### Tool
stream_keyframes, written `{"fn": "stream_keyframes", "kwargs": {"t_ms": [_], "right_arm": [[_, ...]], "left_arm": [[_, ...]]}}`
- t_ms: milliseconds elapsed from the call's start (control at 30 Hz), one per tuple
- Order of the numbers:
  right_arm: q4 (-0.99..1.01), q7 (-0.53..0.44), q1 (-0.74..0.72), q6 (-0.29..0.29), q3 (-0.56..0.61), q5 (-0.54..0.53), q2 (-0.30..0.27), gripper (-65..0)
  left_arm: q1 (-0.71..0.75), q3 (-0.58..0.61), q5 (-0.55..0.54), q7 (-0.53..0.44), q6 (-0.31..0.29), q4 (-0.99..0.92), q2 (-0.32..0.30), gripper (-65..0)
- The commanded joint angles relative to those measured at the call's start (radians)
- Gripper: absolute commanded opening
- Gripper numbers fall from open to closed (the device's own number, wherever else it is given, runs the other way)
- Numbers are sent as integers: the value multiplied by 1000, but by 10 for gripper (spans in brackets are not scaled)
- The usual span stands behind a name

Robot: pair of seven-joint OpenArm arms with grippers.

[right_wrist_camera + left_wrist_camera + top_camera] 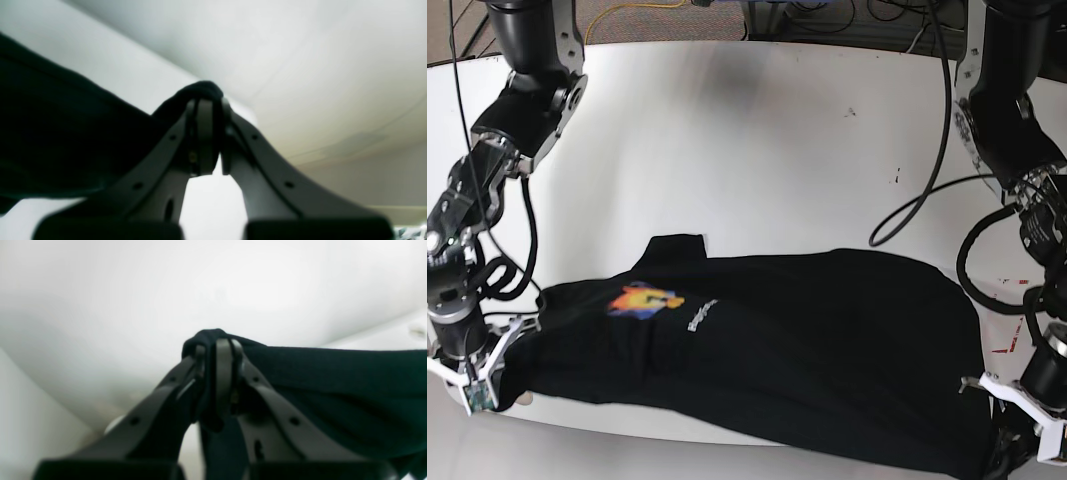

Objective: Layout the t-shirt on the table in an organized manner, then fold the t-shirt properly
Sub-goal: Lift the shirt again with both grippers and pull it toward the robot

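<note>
A black t-shirt (807, 340) with an orange and blue print is held up over the front of the white table (757, 150), its near edge stretched between my two grippers. At the base view's left end, my right gripper (509, 368) is shut on a bunched fold of the cloth. In the right wrist view that gripper (208, 103) pinches the dark t-shirt (50, 133), which stretches off to the left. My left gripper (999, 445) is shut on the other end. Its wrist view shows the gripper (218, 346) clamped on the t-shirt (333, 380), which runs right.
Black cables (907, 215) loop over the table at the right. A small red mark (1007, 347) and dark specks (895, 178) lie on the tabletop near the left arm. Bare white tabletop extends behind the shirt to the far edge.
</note>
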State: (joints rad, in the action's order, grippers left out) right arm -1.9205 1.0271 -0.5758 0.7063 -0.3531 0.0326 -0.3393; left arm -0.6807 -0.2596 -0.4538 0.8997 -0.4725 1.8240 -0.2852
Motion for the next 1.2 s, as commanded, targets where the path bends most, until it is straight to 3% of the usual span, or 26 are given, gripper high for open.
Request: {"fn": "stream_keyframes", "kwargs": {"t_ms": [0,400,667,900,1167], "right_arm": [[17,12,-138,-8,42,5,-54,-644],[85,92,-525,-8,223,-3,-174,-644],[75,127,-597,-8,279,-3,-221,-644],[-10,149,-474,-8,246,-4,-254,-644],[-104,149,-129,-8,50,-4,-217,-647]], "left_arm": [[-126,-5,8,-20,4,-10,-12,-650],[-471,-2,7,-4,2,-119,-15,-649],[-528,32,5,26,2,-126,-10,-649],[-385,32,3,28,2,-62,-9,-649],[-129,27,3,28,2,53,-10,-649]]}}
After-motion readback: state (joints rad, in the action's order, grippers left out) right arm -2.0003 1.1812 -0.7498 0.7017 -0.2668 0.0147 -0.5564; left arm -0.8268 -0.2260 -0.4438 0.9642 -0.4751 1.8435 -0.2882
